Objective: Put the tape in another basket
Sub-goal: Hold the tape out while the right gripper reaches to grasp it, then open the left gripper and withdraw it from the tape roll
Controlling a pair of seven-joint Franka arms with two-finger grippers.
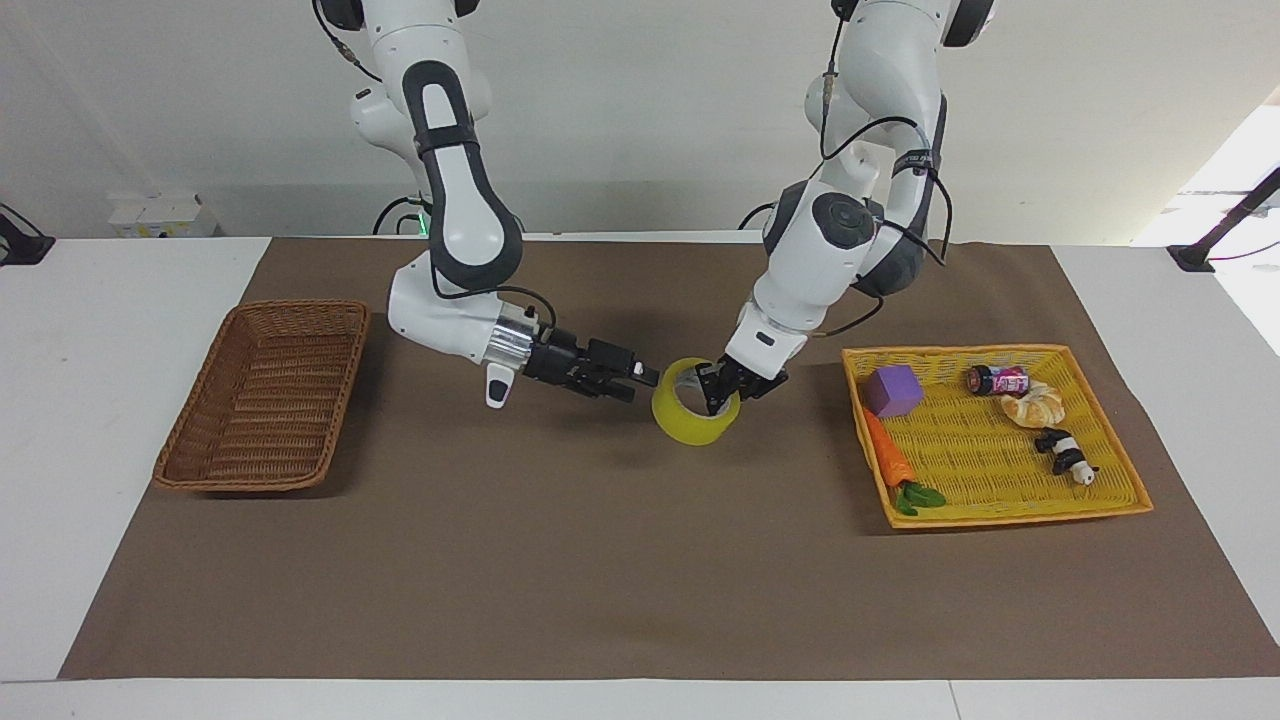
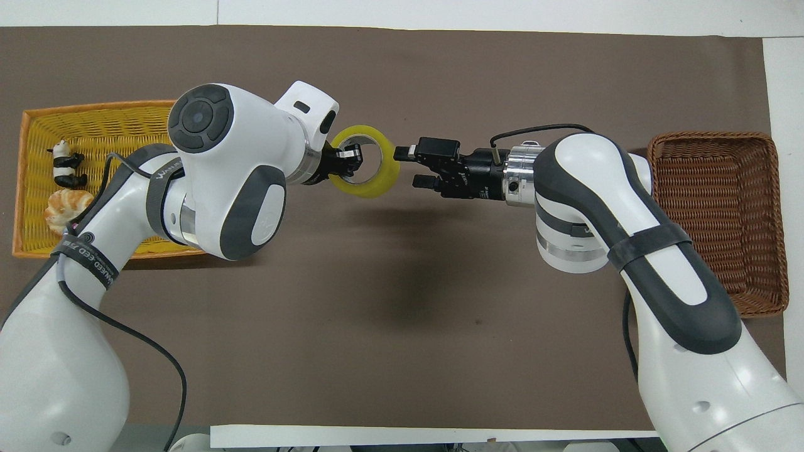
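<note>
Your left gripper (image 1: 722,392) is clamped on the tape (image 1: 690,418) mid-table; your right gripper (image 1: 632,381), fingers apart, seems to touch it. The basket (image 1: 262,408) sits at the right arm's end.

Robot lab, 2 Franka arms, brown mat (image 1: 600,560), white table (image 1: 60,420)

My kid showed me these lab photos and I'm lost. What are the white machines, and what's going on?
They are two robot arms, each ending in a two-finger gripper. One picture looks at them from across the table, the other looks down from above them. The left gripper is shut on the rim of a yellow tape roll, held above the brown mat. The right gripper, open, is right beside the roll. A wicker basket lies at one end, and a yellow tray of toys at the other.
</note>
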